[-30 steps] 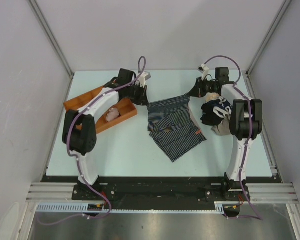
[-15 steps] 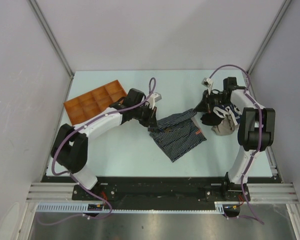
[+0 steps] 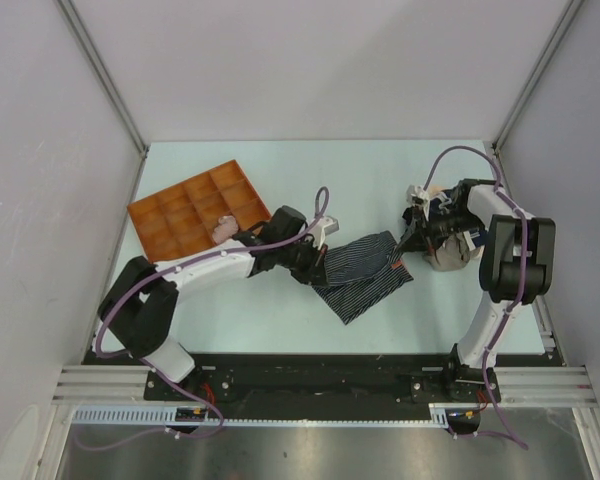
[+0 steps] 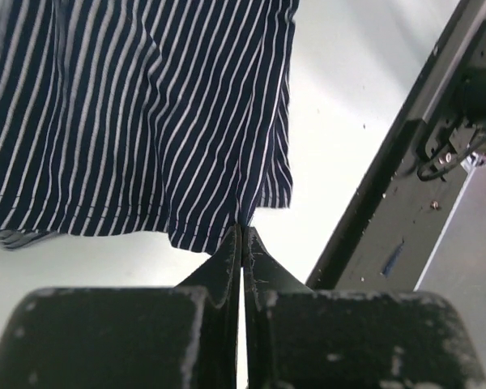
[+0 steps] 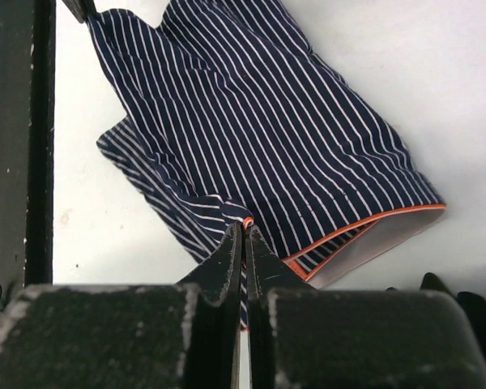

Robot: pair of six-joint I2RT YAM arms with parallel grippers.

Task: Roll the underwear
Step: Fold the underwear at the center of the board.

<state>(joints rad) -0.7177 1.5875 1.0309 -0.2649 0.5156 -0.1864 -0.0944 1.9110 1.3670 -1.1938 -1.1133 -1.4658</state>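
Observation:
The navy white-striped underwear (image 3: 365, 268) lies folded on the pale table between the arms. My left gripper (image 3: 318, 262) is shut on its left edge; in the left wrist view the closed tips (image 4: 241, 231) pinch the striped hem (image 4: 146, 105). My right gripper (image 3: 404, 246) is shut on its right edge; in the right wrist view the tips (image 5: 244, 229) pinch a fold with orange trim (image 5: 267, 121). A pile of black, navy and cream underwear (image 3: 448, 242) lies at the right, behind the right gripper. A pale pink garment (image 3: 220, 231) sits in the tray.
The orange compartmented tray (image 3: 185, 205) stands at the back left. The black front rail (image 3: 310, 365) runs along the table's near edge and shows in the left wrist view (image 4: 421, 162) and the right wrist view (image 5: 16, 121). Grey walls enclose the table.
Both grippers have moved toward the near side with the striped underwear's far edge, folding it to a narrower band. The left arm moved mostly toward the near side.

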